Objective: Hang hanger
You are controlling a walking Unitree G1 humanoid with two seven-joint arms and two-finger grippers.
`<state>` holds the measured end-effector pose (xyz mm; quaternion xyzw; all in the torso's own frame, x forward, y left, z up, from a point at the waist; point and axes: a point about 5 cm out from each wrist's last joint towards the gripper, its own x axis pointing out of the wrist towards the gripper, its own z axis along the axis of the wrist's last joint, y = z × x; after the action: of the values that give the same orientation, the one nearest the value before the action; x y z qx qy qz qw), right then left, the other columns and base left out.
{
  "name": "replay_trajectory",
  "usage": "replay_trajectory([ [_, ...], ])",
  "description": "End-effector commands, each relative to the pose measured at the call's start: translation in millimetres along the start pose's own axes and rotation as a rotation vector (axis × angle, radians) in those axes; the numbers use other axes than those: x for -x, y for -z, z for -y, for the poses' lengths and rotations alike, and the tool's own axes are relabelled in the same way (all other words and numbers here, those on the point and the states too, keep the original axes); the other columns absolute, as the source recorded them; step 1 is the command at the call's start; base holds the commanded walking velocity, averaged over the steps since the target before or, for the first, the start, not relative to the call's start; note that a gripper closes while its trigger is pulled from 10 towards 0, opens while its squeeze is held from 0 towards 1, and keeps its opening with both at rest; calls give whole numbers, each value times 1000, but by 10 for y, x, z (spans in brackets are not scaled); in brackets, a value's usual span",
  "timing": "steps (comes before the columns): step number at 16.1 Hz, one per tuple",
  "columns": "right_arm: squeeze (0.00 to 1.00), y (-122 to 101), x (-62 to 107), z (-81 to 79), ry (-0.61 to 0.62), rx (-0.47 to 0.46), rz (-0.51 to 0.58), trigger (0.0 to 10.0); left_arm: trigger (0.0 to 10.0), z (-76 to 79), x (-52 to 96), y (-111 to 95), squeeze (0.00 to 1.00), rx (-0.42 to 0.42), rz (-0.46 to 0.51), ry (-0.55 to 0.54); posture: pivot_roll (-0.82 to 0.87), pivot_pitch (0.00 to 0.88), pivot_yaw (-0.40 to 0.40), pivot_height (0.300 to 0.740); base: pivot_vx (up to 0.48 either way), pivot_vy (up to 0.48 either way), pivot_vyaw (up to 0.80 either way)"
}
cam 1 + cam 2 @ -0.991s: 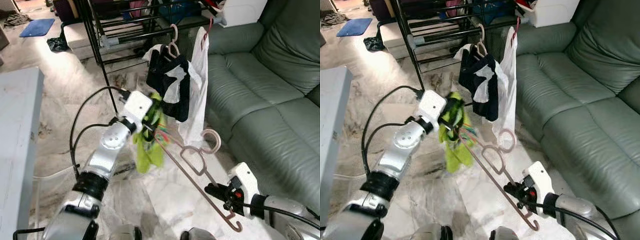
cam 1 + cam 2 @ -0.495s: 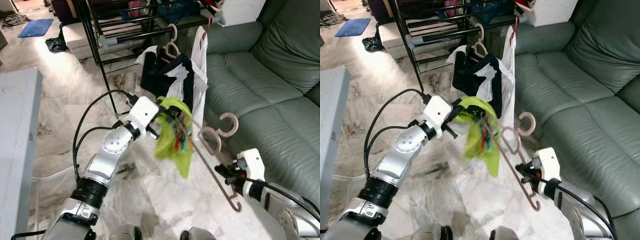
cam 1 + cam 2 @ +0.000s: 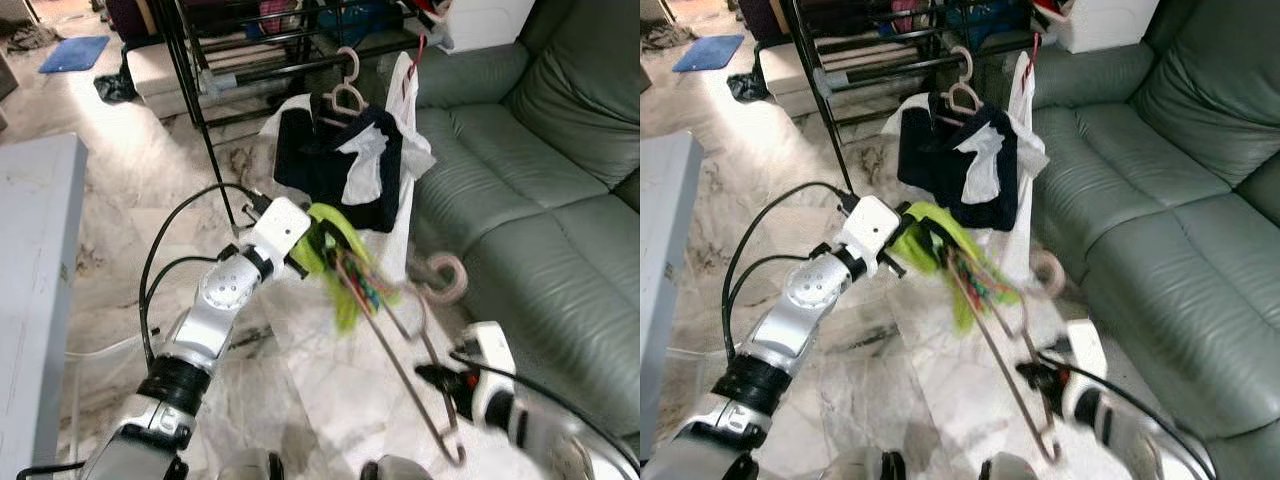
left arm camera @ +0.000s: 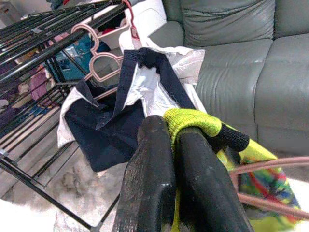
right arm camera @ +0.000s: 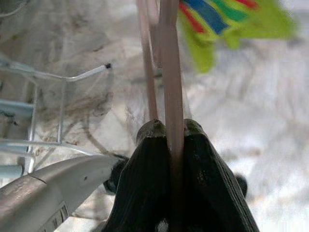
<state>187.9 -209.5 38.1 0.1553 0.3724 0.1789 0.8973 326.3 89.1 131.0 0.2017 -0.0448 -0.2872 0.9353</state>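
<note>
Both sets of jaws are clamped — the right gripper (image 5: 169,140) pinches the pink hanger (image 3: 400,350) near its lower end, the rod running straight up between its fingers, while the left gripper (image 4: 170,140) is closed on a fold of the lime-green garment (image 3: 335,262) draped on that hanger. From the head camera, the hanger sits just right of centre, slanting from the left gripper at about 10 o'clock down to the right gripper at about 5 o'clock, with its curled hook (image 3: 448,275) sticking out toward 2 o'clock, free of any rail. Holding at two points looks deliberate: one end steadies the frame, the other keeps the cloth from sliding off.

Up at 12 o'clock stands the black drying rack (image 3: 200,100), with a navy-and-white shirt (image 3: 345,170) already hanging from a pink hanger (image 3: 347,92) on its rail. A grey-green sofa (image 3: 540,200) fills the 3 o'clock side over the marble floor (image 3: 130,190).

Judging by this, the hang is not yet done — the hook must rise toward the rail beside that shirt, and the dangling garment could snag on it.
</note>
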Motion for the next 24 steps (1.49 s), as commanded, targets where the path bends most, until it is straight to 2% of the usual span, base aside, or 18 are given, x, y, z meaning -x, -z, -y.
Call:
replay_trajectory([
  [1, 0, -58, 110, 135, 107, -31, 43, 10000, 10000, -89, -11, -49, 0, -15, 12, -34, -84, 44, 13, 740, 0, 0, 0],
  [3, 0, -91, 231, 287, 246, -72, 93, 10000, 10000, -78, -18, -23, 0, -16, 4, -32, -95, 44, 19, 740, 0, 0, 0],
  [6, 0, -260, 340, 406, 377, -47, 159, 10000, 10000, -55, -43, -21, 0, -33, 2, -21, -101, 43, 22, 740, 0, 0, 0],
  [7, 0, -407, 352, 436, 426, -11, 219, 10000, 10000, -45, -50, -17, 0, -57, 1, -10, -103, 38, 22, 740, 0, 0, 0],
  [8, 0, -524, 329, 415, 414, -33, 282, 10000, 10000, -31, -47, 3, 0, -72, -12, -4, -98, 35, 20, 740, 0, 0, 0],
  [9, 0, -579, 268, 307, 315, -49, 286, 10000, 10000, -10, -45, 27, 0, -102, -26, 2, -96, 33, 19, 740, 0, 0, 0],
  [10, 0, -549, 195, 140, 189, -34, 223, 10000, 10000, 27, -41, 43, 0, -116, -34, 22, -93, 31, 17, 740, 0, 0, 0],
  [12, 0, -406, 161, 21, 99, 6, 133, 10000, 10000, 43, -42, 34, 0, -125, -26, 28, -91, 26, 8, 740, 0, 0, 0],
  [14, 0, -279, 164, 153, 208, -62, 114, 10000, 10000, 69, -43, 13, 0, -108, -14, 57, -94, 27, 9, 740, 0, 0, 0],
  [16, 0, -263, 191, 263, 316, -68, 138, 10000, 10000, 111, -38, -1, 0, -105, 0, 84, -98, 28, 13, 740, 0, 0, 0],
  [17, 0, -351, 241, 406, 450, -52, 217, 10000, 10000, 148, -37, -30, 0, -96, 23, 101, -98, 28, 13, 740, 0, 0, 0],
  [19, 0, -525, 280, 496, 497, -107, 343, 10000, 10000, 206, -43, -144, 0, -61, 88, 135, -98, 28, 13, 740, 0, 0, 0],
  [20, 0, -657, 287, 558, 539, -176, 441, 10000, 10000, 266, -51, -261, 0, -28, 148, 162, -98, 29, 20, 740, 0, 0, 0],
  [22, 0, -849, 239, 551, 527, -319, 589, 10000, 10000, 434, -13, -415, 0, 36, 240, 246, -92, 28, 17, 740, 0, 0, 0],
  [23, 0, -923, 200, 521, 502, -357, 633, 10000, 10000, 516, 12, -457, 0, 60, 265, 289, -92, 28, 17, 740, 0, 0, 0],
  [24, 0, -1039, 94, 384, 394, -424, 676, 10000, 10000, 637, 40, -481, 0, 56, 282, 334, -84, 27, 15, 740, 0, 0, 0],
])
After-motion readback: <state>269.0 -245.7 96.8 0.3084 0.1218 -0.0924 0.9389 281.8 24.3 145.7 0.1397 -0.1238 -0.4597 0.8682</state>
